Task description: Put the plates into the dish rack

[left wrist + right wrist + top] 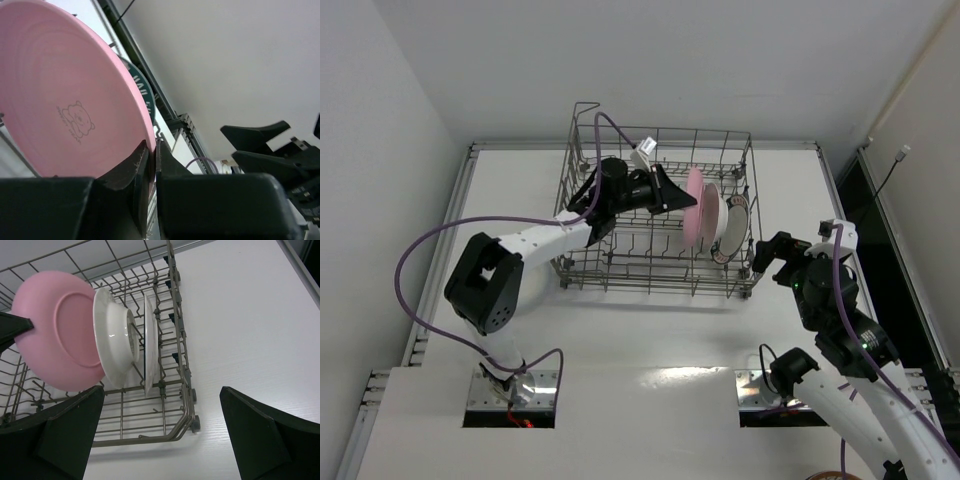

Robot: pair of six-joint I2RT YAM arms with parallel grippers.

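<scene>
- Top external view: the left gripper (672, 200) is clamping the rim of the pink plate (694, 208) and holding it on edge inside the dish rack (660, 287). The plate is sitting just beside a white plate (710, 213) and the patterned plate (736, 225), which are standing at the rack's right end. The right gripper (772, 256) is hovering outside the rack's right wall with its jaws fully spread, carrying nothing.
- Left wrist view: both fingers (131, 172) are pinching the pink plate's rim, and the teal-patterned rim is showing behind it. The bite is looking narrow, so the descent should be slow and free of twisting.
- Right wrist view: the pink plate is overlapping the white plate. Whether the two are touching, or whether the pink plate's bottom edge is seated between tines, cannot be told. Judgement: lower it parallel to its neighbour into a free slot, releasing only once the tines are bearing it.
</scene>
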